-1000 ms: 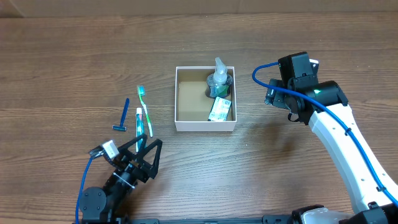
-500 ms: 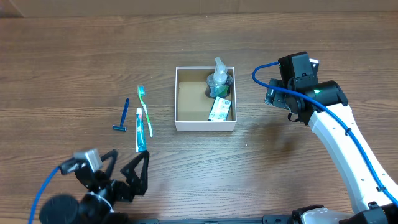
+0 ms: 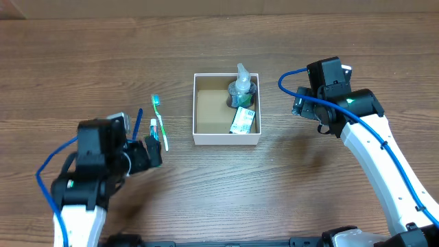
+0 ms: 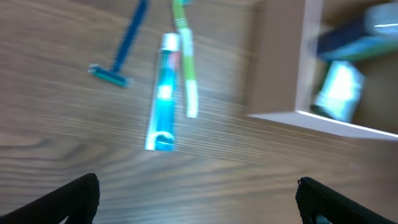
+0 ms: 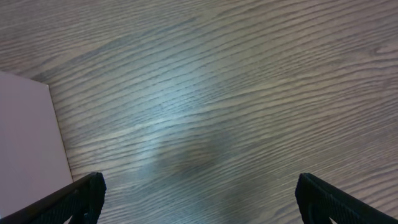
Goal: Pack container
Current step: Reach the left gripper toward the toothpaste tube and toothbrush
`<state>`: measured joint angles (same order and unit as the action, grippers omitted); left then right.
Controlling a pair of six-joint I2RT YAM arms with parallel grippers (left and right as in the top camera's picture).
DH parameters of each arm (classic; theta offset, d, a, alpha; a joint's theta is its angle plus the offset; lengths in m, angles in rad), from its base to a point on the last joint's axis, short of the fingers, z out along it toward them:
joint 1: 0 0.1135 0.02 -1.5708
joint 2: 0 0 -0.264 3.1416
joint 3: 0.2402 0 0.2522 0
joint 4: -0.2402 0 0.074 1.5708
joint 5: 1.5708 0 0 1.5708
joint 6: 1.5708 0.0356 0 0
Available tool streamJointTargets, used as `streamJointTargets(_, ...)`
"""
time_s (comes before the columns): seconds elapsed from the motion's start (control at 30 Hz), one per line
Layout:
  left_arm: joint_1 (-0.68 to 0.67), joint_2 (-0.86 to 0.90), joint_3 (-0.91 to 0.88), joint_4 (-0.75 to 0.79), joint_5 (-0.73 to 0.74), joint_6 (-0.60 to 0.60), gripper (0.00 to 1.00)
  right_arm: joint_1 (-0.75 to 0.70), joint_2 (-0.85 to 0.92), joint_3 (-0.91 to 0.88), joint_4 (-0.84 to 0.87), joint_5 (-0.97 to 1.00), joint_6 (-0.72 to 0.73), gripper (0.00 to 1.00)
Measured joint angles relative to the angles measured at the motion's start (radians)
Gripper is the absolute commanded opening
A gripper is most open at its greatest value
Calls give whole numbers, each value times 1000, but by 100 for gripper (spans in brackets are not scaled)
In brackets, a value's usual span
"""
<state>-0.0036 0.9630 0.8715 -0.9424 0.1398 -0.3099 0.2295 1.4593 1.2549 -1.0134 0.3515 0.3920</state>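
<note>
Hovering over the surface, the left hand is held with its fingers spread wide and nothing between them. This opening is judged to be prepared for a grasp from above. Just ahead of it, a blue toothpaste tube and a green toothbrush are laid side by side. Whether they touch cannot be told through the blur. A blue razor is laid further to the outside, apart from the tube. All three are lined up roughly lengthwise, so a pinch across the narrow width is permitted.

The container is found at the middle of the surface, to the right of these items and between the two hands. A clear bottle and a green-and-white packet are packed into its right-hand side, so the left half is kept free for long items.

The right hand is likewise held spread and empty. It is parked beside the container's right wall, judged clear of the other hand's route.
</note>
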Motion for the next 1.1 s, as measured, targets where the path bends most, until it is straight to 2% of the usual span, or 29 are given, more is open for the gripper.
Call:
streamJointTargets(0.1,0,84,0,44,-87,16,100,0,0,0,0,0,0,100)
streamJointTargets(0.43,5,216,0,224,-197,65,100,0,0,0,0,0,0,100)
streamJointTargets(0.93,5,487,0,476,-237,89,100,0,0,0,0,0,1,100)
streamJointTargets(1.1,5,560,0,588,-242,129,92,0,0,0,0,0,0,100)
